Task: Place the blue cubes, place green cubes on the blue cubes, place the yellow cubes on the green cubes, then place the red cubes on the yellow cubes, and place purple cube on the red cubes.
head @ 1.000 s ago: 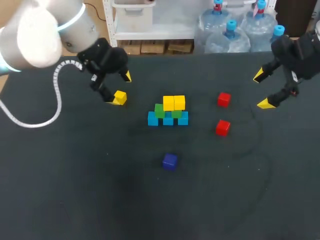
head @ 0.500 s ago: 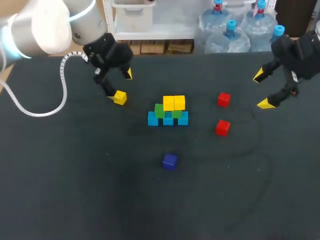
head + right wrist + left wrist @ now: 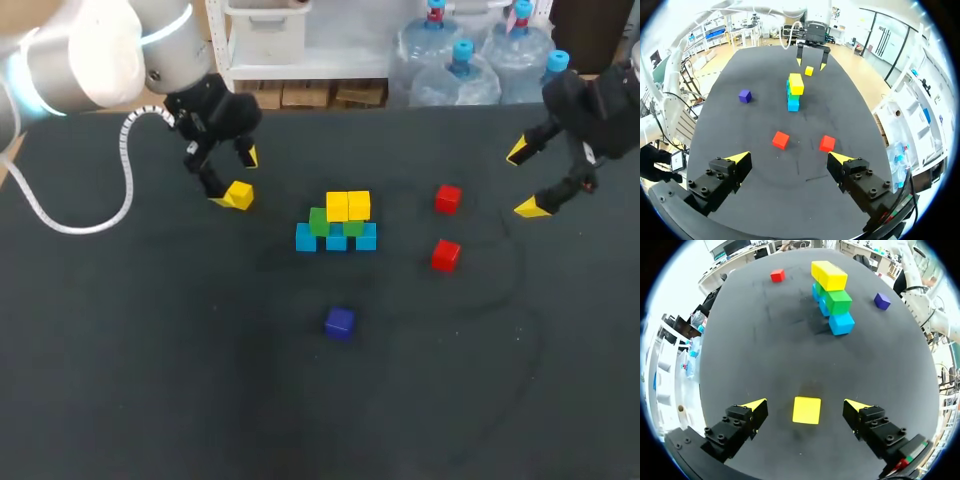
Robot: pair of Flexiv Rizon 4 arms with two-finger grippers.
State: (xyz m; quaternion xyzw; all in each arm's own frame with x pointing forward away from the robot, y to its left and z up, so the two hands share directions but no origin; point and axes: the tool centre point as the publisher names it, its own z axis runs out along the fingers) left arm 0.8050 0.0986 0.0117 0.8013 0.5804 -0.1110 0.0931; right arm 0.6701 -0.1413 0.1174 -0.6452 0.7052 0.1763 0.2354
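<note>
Left gripper point(image 3: 232, 177): fingers spread wide, holding nothing. The loose yellow cube point(image 3: 806, 410) lies flat on the table point(image 3: 150, 380), between the two fingertips, with a clear gap on each side and neither finger touching it.

The stack point(image 3: 337, 225) stands well ahead of this gripper: blue cubes at the base, green cubes above, two yellow cubes on top.

Right gripper point(image 3: 528, 180): wide open and empty, well apart from the two red cubes point(image 3: 447, 199). The purple cube point(image 3: 339, 322) sits alone, nearer the robot than the stack.

Left gripper point(image 3: 233, 175) fingers apart, right gripper point(image 3: 524, 179) fingers apart
</note>
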